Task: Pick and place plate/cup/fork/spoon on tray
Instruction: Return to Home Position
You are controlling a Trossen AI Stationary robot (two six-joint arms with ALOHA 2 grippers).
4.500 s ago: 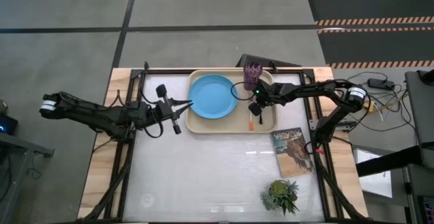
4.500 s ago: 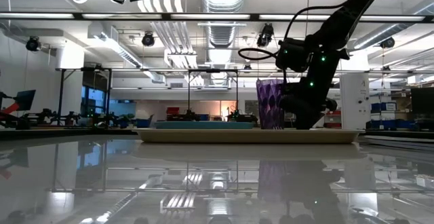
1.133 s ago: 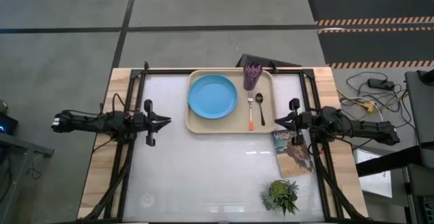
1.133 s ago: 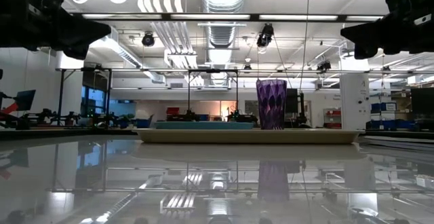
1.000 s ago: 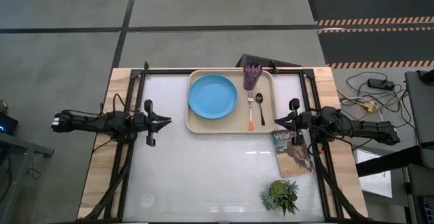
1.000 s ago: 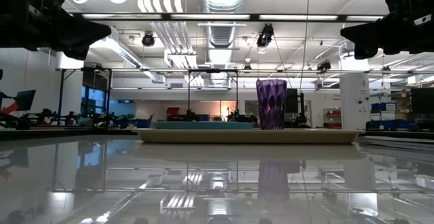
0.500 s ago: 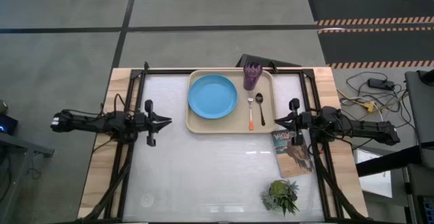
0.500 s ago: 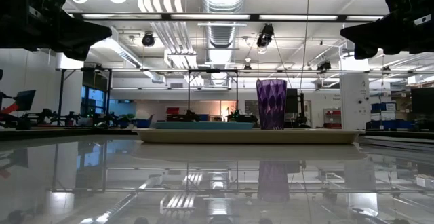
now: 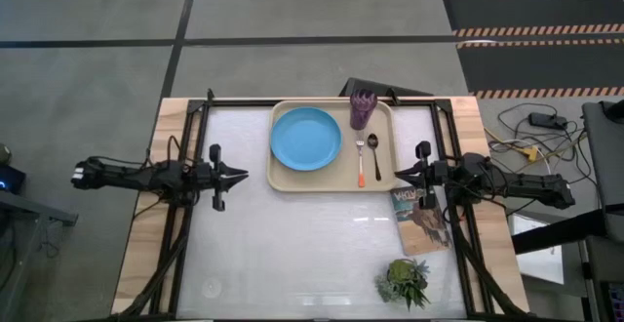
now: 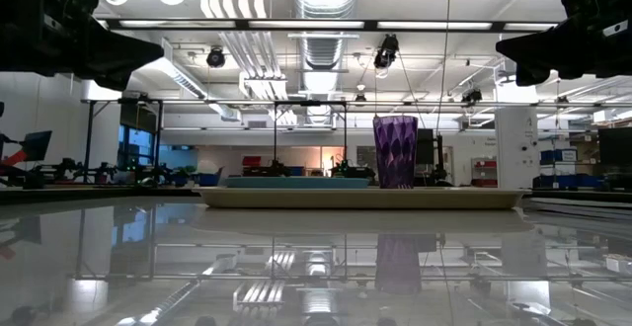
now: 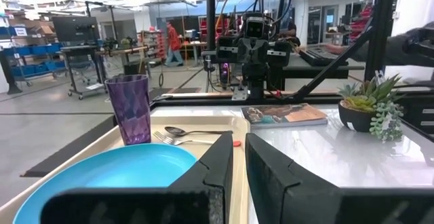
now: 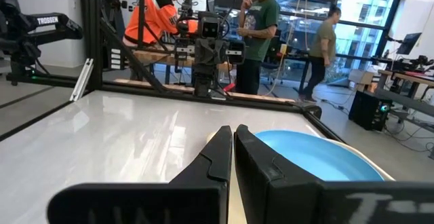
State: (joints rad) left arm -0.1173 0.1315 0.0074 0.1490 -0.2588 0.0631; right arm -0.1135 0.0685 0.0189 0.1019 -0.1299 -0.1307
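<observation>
The cream tray (image 9: 283, 181) lies at the table's far middle. On it rest the light-blue plate (image 9: 305, 139), the purple cup (image 9: 363, 109) standing upright, the dark spoon (image 9: 372, 143) and the orange-handled fork (image 9: 360, 161). My left gripper (image 9: 242, 176) hovers at the table's left, fingers nearly shut and empty, pointing at the tray. My right gripper (image 9: 398, 174) hovers just right of the tray, shut and empty. In the left wrist view the plate (image 11: 108, 173), cup (image 11: 131, 108), spoon (image 11: 178, 130) and fork (image 11: 169, 140) show on the tray.
A picture-covered book (image 9: 420, 219) lies at the table's right, under my right arm. A small green potted plant (image 9: 403, 281) stands near the front right. People stand in the room beyond the table in the right wrist view (image 12: 258, 34).
</observation>
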